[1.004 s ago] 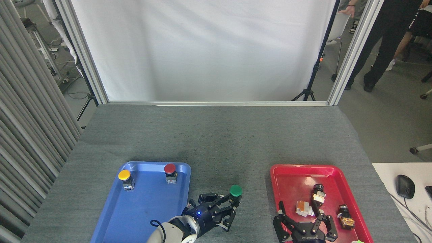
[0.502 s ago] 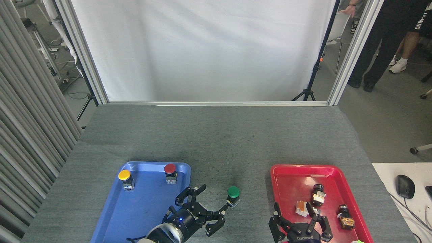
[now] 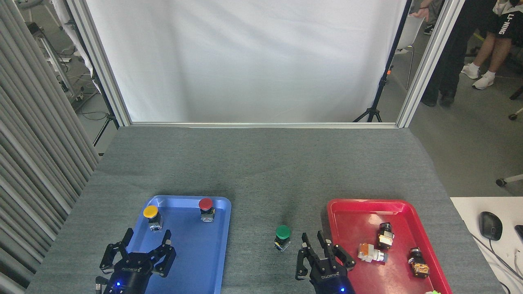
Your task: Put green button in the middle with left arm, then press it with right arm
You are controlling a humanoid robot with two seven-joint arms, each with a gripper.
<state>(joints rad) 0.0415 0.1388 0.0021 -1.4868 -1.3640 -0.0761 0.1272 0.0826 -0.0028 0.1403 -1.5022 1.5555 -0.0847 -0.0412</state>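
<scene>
From my seat I see a dark grey, carpet-textured table (image 3: 253, 163) filling the middle of the frame, backed by a white screen (image 3: 245, 57) in an aluminium frame along the top. Grey ribbed curtain panels (image 3: 36, 134) run down the left edge, and in the upper right corner a person's legs (image 3: 482, 65) and a light stand (image 3: 378, 90) show on the concrete floor. A white desk with a black mouse (image 3: 490, 225) sits at the right edge. The green button (image 3: 282, 237) stands upright on the bare cloth in the lower centre, between the blue tray (image 3: 186, 261) at lower left and the red tray (image 3: 351, 216) at lower right, touching neither. My right arm (image 3: 322, 261) sits just right of and below it, fingers spread and empty, with its outer finger over the red tray's left rim; nothing lies between it and the button. My left arm (image 3: 137, 261) is at the bottom left over the blue tray's near-left edge, well apart from the button, fingers splayed and holding nothing. The blue tray carries a yellow-capped button (image 3: 151, 216) and a red-capped button (image 3: 206, 208) near its far rim. The red tray holds several loose button parts (image 3: 384, 245).
</scene>
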